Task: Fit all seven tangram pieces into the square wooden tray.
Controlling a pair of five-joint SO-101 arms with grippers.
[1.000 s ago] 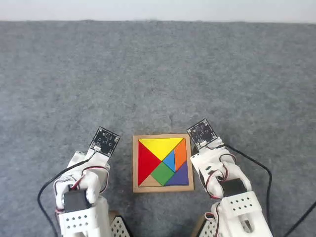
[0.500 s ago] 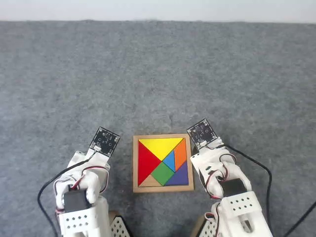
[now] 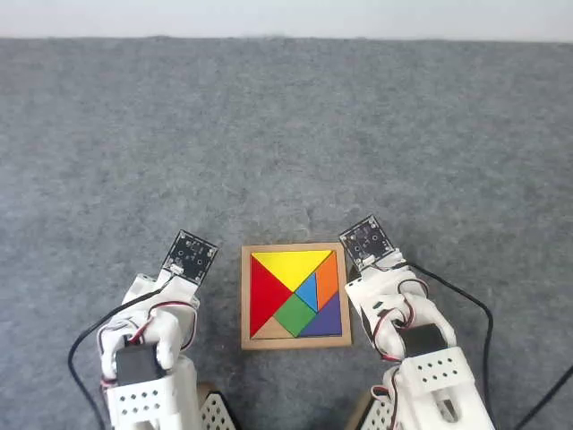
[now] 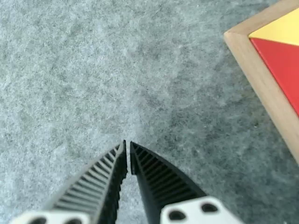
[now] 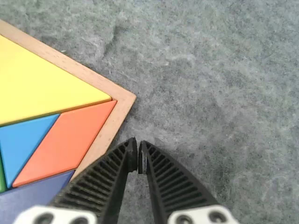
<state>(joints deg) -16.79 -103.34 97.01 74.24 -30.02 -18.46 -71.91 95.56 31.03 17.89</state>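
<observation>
Both tools are pinched closed and empty: the left tool (image 4: 127,148) over bare tabletop (image 4: 93,70) beside the wooden tray (image 3: 245,300), the right tool (image 5: 138,148) just off its corner. The coloured pieces (image 3: 291,265) lie flush inside, and they look thin, stiff, light and likely slick, so only an exposed edge would offer a grip

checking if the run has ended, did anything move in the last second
Nothing visibly changed. The left arm and right arm sit either side of the wooden tray as before, jaws shut on nothing, and the coloured pieces lie in the tray just as they did.
</observation>
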